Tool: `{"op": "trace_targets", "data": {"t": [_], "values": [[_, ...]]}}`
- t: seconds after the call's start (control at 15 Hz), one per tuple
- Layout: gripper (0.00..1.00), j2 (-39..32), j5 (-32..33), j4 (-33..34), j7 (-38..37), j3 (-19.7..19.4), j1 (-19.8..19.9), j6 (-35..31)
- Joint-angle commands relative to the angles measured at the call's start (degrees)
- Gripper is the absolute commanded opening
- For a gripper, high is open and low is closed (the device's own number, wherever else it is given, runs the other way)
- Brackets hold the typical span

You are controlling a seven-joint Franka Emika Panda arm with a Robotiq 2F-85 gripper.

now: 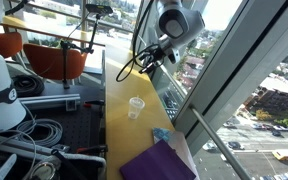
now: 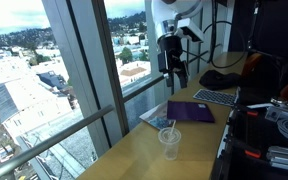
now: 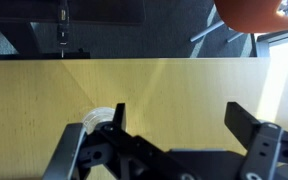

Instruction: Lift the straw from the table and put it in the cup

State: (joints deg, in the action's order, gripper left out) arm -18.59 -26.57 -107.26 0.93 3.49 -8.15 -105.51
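The clear plastic cup stands upright on the yellow-tan table. It also shows in an exterior view and at the lower left of the wrist view, partly hidden behind a finger. My gripper is open and empty, with bare tabletop between its fingers. It hangs well above the table, beyond the cup, in both exterior views. I can make out the straw in the second exterior view.
A purple notebook and a small light-blue object lie on the table near the cup. A keyboard lies past the notebook. Window glass runs along one long edge. Black cables lie beside the table.
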Motion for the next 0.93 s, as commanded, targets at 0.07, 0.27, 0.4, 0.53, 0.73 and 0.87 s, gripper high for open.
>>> {"op": "trace_targets", "data": {"t": [0.07, 0.27, 0.4, 0.53, 0.73, 0.87], "values": [[1.00, 5.4, 2.2, -8.5, 8.8, 1.3, 1.5, -14.5], [1.00, 6.2, 1.3, -11.6, 14.6, 1.9, 2.1, -24.8], [1.00, 6.3, 0.6, -13.5, 18.7, 2.7, 2.5, -31.8], [1.00, 6.4, -0.8, -15.6, 23.1, 4.2, 3.1, -39.5], [1.00, 6.1, -3.2, -18.6, 26.1, 6.8, 4.7, -47.2], [1.00, 4.3, -0.8, -16.5, 23.6, 7.0, 5.0, -45.3]]}}
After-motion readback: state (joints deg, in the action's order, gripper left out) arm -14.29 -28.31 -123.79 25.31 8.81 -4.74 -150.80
